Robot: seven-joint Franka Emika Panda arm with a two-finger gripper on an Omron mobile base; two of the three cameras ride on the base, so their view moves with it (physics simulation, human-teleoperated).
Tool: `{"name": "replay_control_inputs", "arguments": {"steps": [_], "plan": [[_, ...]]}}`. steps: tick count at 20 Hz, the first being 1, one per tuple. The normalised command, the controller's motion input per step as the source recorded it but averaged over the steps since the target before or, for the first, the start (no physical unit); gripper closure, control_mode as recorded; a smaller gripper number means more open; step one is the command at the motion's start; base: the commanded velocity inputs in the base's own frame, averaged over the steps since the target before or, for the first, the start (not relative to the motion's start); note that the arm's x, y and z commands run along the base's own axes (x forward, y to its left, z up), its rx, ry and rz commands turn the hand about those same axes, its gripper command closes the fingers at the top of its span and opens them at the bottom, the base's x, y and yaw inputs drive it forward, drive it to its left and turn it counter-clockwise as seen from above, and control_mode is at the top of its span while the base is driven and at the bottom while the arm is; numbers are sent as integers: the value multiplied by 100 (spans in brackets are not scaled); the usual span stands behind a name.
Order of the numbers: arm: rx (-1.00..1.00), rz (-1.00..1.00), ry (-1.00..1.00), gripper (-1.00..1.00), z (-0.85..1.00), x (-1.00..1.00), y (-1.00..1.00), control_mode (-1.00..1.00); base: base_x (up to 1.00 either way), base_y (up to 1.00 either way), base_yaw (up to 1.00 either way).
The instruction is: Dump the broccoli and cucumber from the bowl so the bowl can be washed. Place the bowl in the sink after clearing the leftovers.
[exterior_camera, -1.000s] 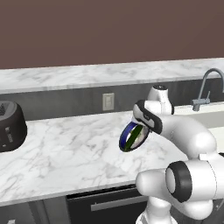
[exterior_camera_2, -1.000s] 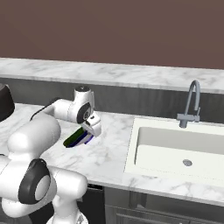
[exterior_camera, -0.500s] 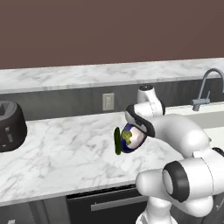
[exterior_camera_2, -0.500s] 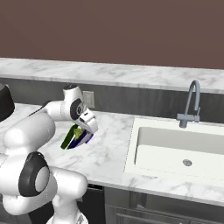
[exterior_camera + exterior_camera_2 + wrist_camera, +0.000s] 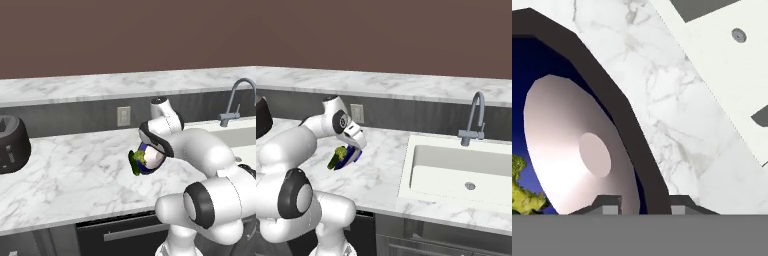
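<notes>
The gripper holds the bowl by its rim: in the hand view the two dark finger tips stand at either side of the dark rim, one against the white inside and one on the outside. So the hand is narrow, closed on the edge of the bowl.

The bowl is in the air above the marble counter, tipped onto its side, with its white inside turned toward the left base camera. From the right base view the bowl looks narrow, with its blue and white inside showing, under the white hand.

The broccoli sits at the low lip of the tipped bowl, a lumpy yellow-green piece, half over the edge. In the hand view the broccoli appears at the lower left, against the blue. The cucumber is a dark green stick just beside the broccoli, at the low side of the bowl; I cannot tell if it touches the bowl or already is free of it.

Farther to the robot's right is the sink, a pale basin set in the counter, well apart from the bowl, with the grey faucet behind it. On the far left of the counter stands a dark toaster, and a wall outlet is on the grey backsplash behind the arm.
</notes>
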Motion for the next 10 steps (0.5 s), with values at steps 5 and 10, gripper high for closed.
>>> {"name": "replay_control_inputs", "arguments": {"steps": [5,10], "plan": [[-7,-3,0,100,0,0,0,-100,0,0,0],[-6,-13,0,100,0,-8,-6,-100,0,0,0]]}}
